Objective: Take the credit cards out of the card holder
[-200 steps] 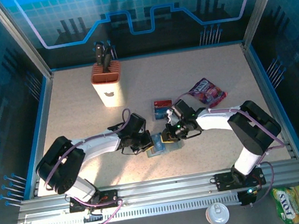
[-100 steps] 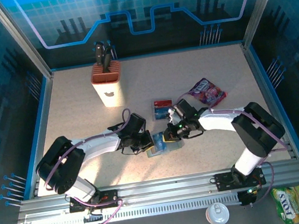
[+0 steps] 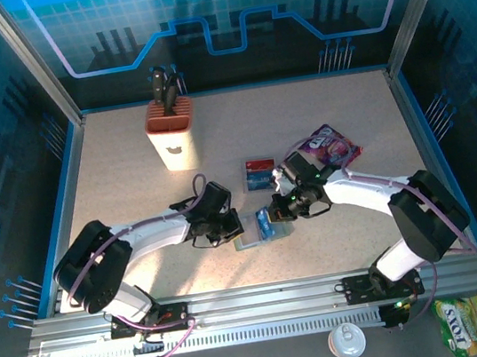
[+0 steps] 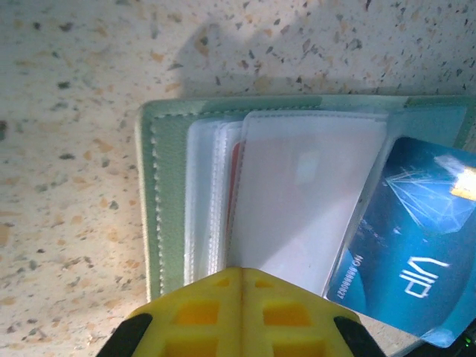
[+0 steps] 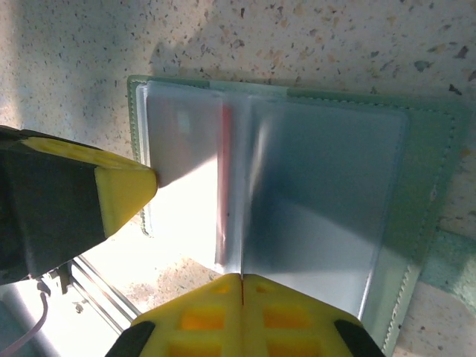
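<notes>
Left claw (image 4: 242, 281) pressed together, tips resting on the clear sleeves (image 4: 297, 201) of the open card holder (image 4: 160, 216), holder lying flat mid-surface (image 3: 132, 185), right claw (image 5: 242, 284) pinching a blue card (image 4: 416, 253) half out of a sleeve, another card (image 3: 259, 173) lying just beyond the holder.

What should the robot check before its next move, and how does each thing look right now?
1. Holder lies open on the table: ok.
2. Left gripper shut, tip on the sleeves: ok.
3. Blue card partly out of its sleeve: ok.
4. Right gripper shut, but gripping that card: cannot tell.
5. Holder emptied: not ok, a red edge shows between sleeves.
6. Room on the table beside the loose card: ok.
</notes>
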Controlling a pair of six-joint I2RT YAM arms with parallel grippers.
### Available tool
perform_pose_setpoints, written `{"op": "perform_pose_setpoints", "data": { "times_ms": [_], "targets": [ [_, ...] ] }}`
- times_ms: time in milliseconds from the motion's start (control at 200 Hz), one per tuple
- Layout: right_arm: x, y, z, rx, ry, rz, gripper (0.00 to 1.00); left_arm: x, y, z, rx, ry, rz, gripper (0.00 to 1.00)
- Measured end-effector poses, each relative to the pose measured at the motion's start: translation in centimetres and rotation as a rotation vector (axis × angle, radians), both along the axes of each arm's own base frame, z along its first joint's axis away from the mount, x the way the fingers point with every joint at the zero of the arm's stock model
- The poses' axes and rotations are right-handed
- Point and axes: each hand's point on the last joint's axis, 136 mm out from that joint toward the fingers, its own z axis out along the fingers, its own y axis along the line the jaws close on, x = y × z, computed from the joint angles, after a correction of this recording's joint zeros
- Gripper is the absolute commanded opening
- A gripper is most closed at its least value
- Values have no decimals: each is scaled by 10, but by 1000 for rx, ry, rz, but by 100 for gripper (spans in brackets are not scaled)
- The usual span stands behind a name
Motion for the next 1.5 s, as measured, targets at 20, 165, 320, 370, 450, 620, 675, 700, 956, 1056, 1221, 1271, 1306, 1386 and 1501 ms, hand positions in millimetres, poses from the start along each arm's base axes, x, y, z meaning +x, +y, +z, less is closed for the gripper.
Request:
{"op": "perform_pose_setpoints", "data": {
  "times_ms": [20, 165, 320, 370, 450, 620, 675, 700, 956, 1056, 1221, 1271, 1306, 1386, 1501],
  "targets": [
    [0, 0, 1, -2, 0, 2, 0, 0, 0, 1, -1, -2, 0, 6],
    [0, -1, 3, -16, 2, 10, 0, 3, 0, 10, -14, -34, 6, 6],
    [0, -3, 3, -31, -1, 8, 0, 6, 1, 19, -22, -64, 10, 6],
    [0, -3, 2, -34, 2, 9, 0, 6, 1, 18, -21, -65, 11, 6],
    [1, -2, 2, -38, 9, 9, 1, 3, 4, 14, -11, -58, 13, 6],
    [6, 4, 6, -35, -1, 15, 1, -2, 9, 7, 5, -43, 14, 5],
    [6, 5, 6, -36, -2, 19, 1, -3, 11, 5, 10, -43, 16, 5],
    [6, 6, 6, -37, 0, 20, 1, -3, 12, 5, 13, -43, 18, 5],
    [8, 8, 3, -75, 6, 24, 2, -8, 17, 1, 21, -34, 20, 5],
    [9, 7, 3, -89, 7, 21, 2, -9, 18, -1, 24, -31, 20, 5],
    [7, 8, -1, -110, 22, 23, 3, -8, 20, -2, 25, -30, 26, 5],
    [7, 9, -2, -116, 25, 26, 4, -8, 21, -2, 25, -29, 29, 5],
    [7, 10, -2, -118, 27, 28, 5, -8, 21, -3, 26, -29, 30, 5],
    [7, 11, -1, -121, 26, 28, 8, -7, 21, -2, 24, -30, 31, 5],
    [7, 13, 1, -127, 21, 24, 13, -8, 22, -3, 26, -28, 31, 5]
  ]
}}
